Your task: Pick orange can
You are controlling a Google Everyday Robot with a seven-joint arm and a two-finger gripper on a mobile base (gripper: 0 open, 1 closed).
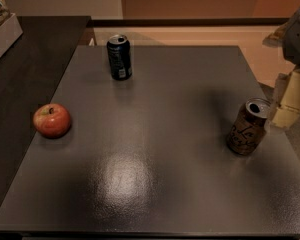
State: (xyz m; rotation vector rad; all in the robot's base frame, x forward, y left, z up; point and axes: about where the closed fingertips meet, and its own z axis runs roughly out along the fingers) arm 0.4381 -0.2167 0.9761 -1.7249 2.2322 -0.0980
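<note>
Worktop (155, 134): grey, slightly glossy, roughly square, with a pale patch of glare near its front middle. 3 items stood on it.

Item 1: orange can (247, 127), brownish-orange with dark scrawled lettering and a silver top, upright, near the right edge of the worktop and about halfway back. A dark opening showed in its top.

Item 2: dark blue can (119, 57), upright, at the back of the worktop left of centre, well apart from the orange can.

Item 3: red apple (52, 120), stem up, close to the left edge of the worktop, well apart from both cans.

Claw (285, 108): cream-coloured, at the right edge of the view, just beside the orange can on its right side and a little higher than the can's top. Whether it touched the can: could not tell. Whether the claw was wide or narrow: wide. It held nothing that could be seen. A grey part of the arm (297, 31) sat above it in the upper right corner.

Surroundings: a dark counter (35, 64) adjoined the worktop on the left, carrying a white box (4, 34) at the upper left corner of the view. The apple and the dark blue can both lay on the side of the orange can away from the claw, not between the 2.
</note>
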